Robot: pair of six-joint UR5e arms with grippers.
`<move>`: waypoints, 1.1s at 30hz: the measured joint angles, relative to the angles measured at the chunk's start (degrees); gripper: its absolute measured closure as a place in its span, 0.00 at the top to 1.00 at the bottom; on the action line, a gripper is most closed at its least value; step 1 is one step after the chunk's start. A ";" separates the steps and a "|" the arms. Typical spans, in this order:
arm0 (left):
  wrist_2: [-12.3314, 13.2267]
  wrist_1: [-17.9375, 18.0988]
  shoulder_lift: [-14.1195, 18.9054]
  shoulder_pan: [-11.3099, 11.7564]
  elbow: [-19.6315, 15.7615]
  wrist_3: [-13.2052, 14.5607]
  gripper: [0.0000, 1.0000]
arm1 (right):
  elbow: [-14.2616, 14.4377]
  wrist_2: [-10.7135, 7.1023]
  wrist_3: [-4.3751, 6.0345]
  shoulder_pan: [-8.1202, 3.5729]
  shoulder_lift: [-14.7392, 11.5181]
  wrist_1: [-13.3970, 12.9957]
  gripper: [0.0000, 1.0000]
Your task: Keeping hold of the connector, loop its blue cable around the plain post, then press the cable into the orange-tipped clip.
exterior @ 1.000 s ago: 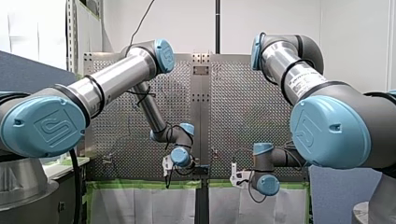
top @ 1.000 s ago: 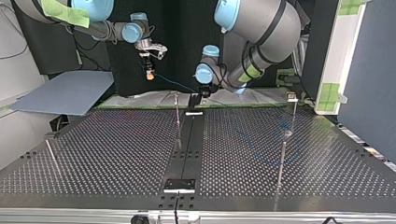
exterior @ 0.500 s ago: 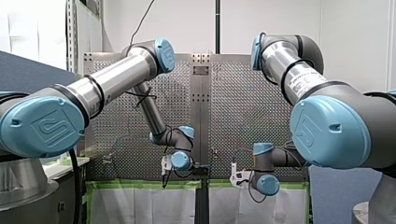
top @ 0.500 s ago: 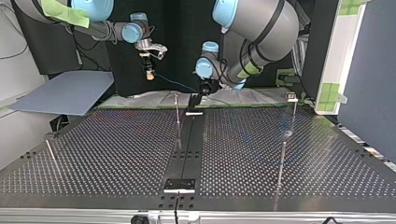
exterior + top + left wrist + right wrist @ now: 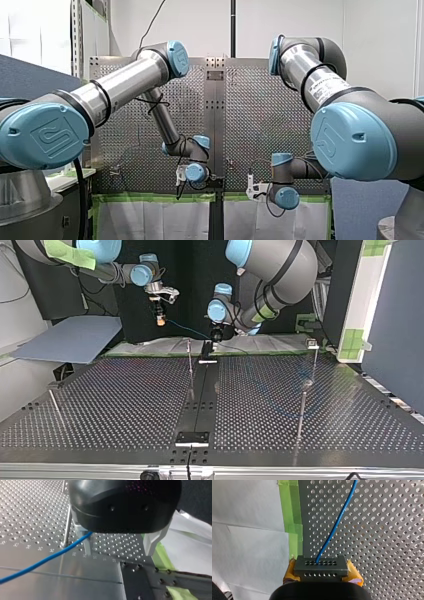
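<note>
The robot's right claw (image 5: 321, 573) is clamped on the connector (image 5: 321, 566), with yellow pads (image 5: 290, 571) at both ends and the blue cable (image 5: 337, 522) running out ahead over the desk (image 5: 387, 530). The left claw (image 5: 118, 546) stands open, the cable meeting one finger and the plain post (image 5: 67, 527) just outside it. I'd sweep the cable round that post under gentle tension. Of the wrist views, only the left shows the post; only the right shows the grip.

Perforated metal table (image 5: 125, 405), split by a dark centre strip (image 5: 200, 400) with a small bracket (image 5: 192, 438) at each end, carrying one thin post (image 5: 190, 367) just beside the strip, two further posts (image 5: 302, 410) at the top view's right, and green tape (image 5: 292, 512) along one edge.
</note>
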 joint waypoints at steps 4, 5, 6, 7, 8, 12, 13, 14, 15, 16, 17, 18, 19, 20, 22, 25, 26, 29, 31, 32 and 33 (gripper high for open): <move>-0.56 -0.17 0.00 -0.06 -0.01 0.11 1.00 | 0.00 0.01 0.00 0.00 0.01 0.00 0.00; -0.56 -0.19 0.00 -0.08 -0.01 0.13 1.00 | -0.01 0.01 0.00 0.00 0.01 0.00 0.00; -0.54 -0.20 0.00 -0.11 -0.02 0.13 1.00 | -0.02 0.01 0.00 0.00 0.00 0.00 0.00; -0.49 -0.21 0.00 -0.14 -0.02 0.14 1.00 | -0.06 0.00 0.00 0.01 0.01 0.04 0.00; -0.38 -0.21 0.00 -0.19 -0.02 0.12 1.00 | -0.11 -0.02 0.00 0.01 0.00 0.09 0.00; 0.23 -0.18 0.00 -0.41 -0.03 -0.04 0.88 | -0.28 -0.10 0.00 -0.01 0.01 0.28 0.00; 0.38 -0.17 0.00 -0.45 -0.03 -0.09 0.88 | -0.32 -0.11 0.00 0.00 0.01 0.29 0.00; 0.52 -0.16 0.00 -0.49 -0.03 -0.18 0.69 | -0.35 -0.12 0.00 0.01 0.01 0.30 0.00; 0.59 -0.16 0.00 -0.51 -0.03 -0.26 0.55 | -0.35 -0.13 0.00 0.02 0.00 0.31 0.00; 0.63 -0.17 0.00 -0.53 -0.03 -0.36 0.55 | -0.37 -0.13 0.00 0.02 0.00 0.30 0.00; 0.65 -0.17 0.00 -0.56 -0.03 -0.53 0.33 | -0.39 -0.13 0.00 0.02 0.00 0.30 0.00; 0.64 -0.18 0.00 -0.58 -0.03 -0.67 0.17 | -0.43 -0.14 0.00 0.01 0.00 0.31 0.00; 0.60 -0.19 0.00 -0.60 -0.03 -0.80 0.17 | -0.44 -0.14 0.00 0.01 0.00 0.31 0.00; 0.48 -0.20 0.00 -0.61 -0.03 -0.97 0.00 | -0.45 -0.14 0.00 0.01 0.01 0.31 0.00; 0.19 -0.21 0.00 -0.61 -0.03 -1.16 0.00 | -0.45 -0.14 0.00 0.01 0.02 0.32 0.00; -0.03 -0.27 0.00 -0.62 -0.03 -1.28 0.00 | -0.40 -0.14 0.00 0.01 0.02 0.33 0.00; -0.07 -0.34 0.00 -0.63 -0.03 -1.25 0.00 | -0.40 -0.14 0.00 0.02 0.02 0.32 0.00; -0.24 -0.92 0.00 -0.64 -0.03 -1.09 0.00 | -0.37 -0.14 0.00 0.02 0.02 0.34 0.00; -0.32 -1.20 0.00 -0.67 -0.05 -1.04 0.00 | -0.36 -0.14 0.00 0.01 0.01 0.35 0.00; -0.35 -1.30 0.00 -0.72 -0.10 -1.00 0.00 | -0.36 -0.14 0.00 0.02 0.02 0.37 0.00; -0.36 -1.35 0.00 -0.77 -0.12 -0.93 0.00 | -0.37 -0.14 0.00 0.02 0.02 0.38 0.00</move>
